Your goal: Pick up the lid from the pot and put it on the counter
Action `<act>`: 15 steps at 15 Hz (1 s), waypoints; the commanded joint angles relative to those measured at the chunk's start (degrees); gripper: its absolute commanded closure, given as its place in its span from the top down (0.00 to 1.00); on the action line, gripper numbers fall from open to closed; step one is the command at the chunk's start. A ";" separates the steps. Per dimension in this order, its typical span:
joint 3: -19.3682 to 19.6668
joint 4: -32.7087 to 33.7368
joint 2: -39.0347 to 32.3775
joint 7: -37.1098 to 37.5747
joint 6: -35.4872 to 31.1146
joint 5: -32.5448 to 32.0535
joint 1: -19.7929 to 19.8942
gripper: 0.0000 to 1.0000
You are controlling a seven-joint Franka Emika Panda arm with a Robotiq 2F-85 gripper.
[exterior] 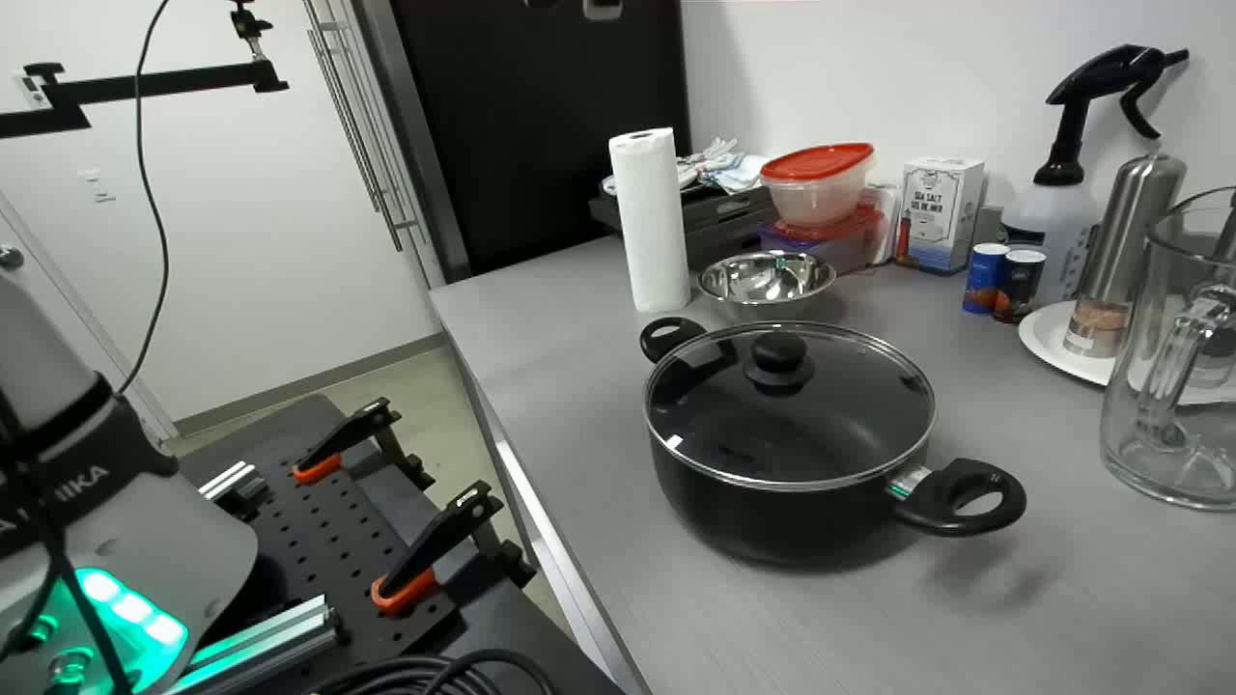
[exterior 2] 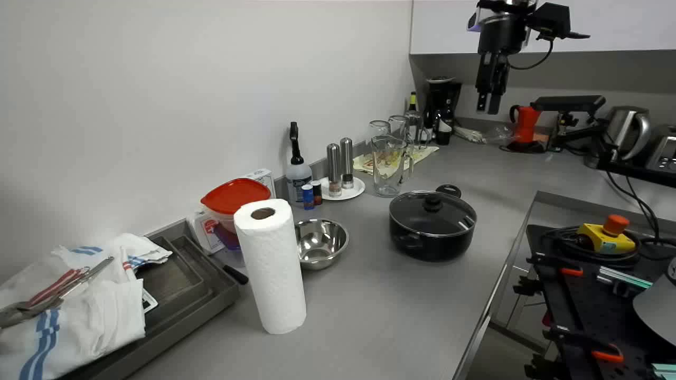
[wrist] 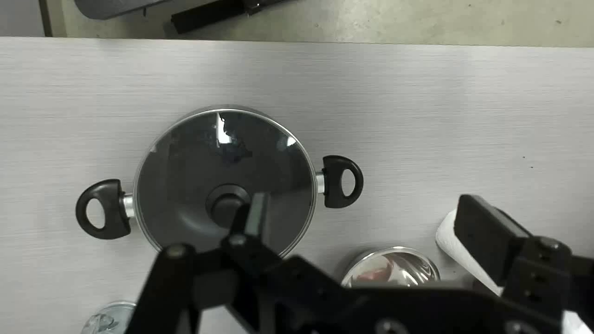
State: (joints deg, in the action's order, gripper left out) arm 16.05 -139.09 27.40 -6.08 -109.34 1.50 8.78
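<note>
The round glass lid [exterior: 821,425] with its black knob sits on the black pot [exterior: 772,526] in both exterior views. The lid [exterior 2: 417,219] and pot [exterior 2: 430,250] stand on the grey counter [exterior 2: 369,322]. In the wrist view the lid [wrist: 195,157] is left of the middle and a pot handle [wrist: 332,185] points right. My gripper [exterior 2: 488,105] hangs high above the counter in an exterior view, well apart from the pot. In the wrist view the gripper [wrist: 364,222] is open and empty, fingers wide apart. One finger covers part of the lid and knob there.
A small steel bowl [exterior 2: 319,245] and a paper towel roll [exterior 2: 274,279] stand near the pot. A glass pitcher [exterior: 1159,415] and a white plate with grinders [exterior: 1048,333] are by the wall side. A dark tray with towels [exterior 2: 195,285] lies at the counter's end.
</note>
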 commanded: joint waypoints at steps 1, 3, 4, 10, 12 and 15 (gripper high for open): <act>-0.99 0.11 -0.18 -0.45 0.10 0.49 1.11 1.00; -0.99 0.11 -0.18 -0.45 0.10 0.49 1.11 1.00; -0.99 0.11 -0.18 -0.45 0.10 0.49 1.11 1.00; -0.99 0.11 -0.18 -0.45 0.09 0.49 1.11 1.00; -0.96 0.67 -2.20 0.23 -1.02 0.62 1.24 1.00; -0.89 1.35 -5.20 1.22 -3.13 0.86 1.60 1.00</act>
State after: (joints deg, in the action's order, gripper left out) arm 15.90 -139.07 25.86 -5.79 -110.49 1.54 9.36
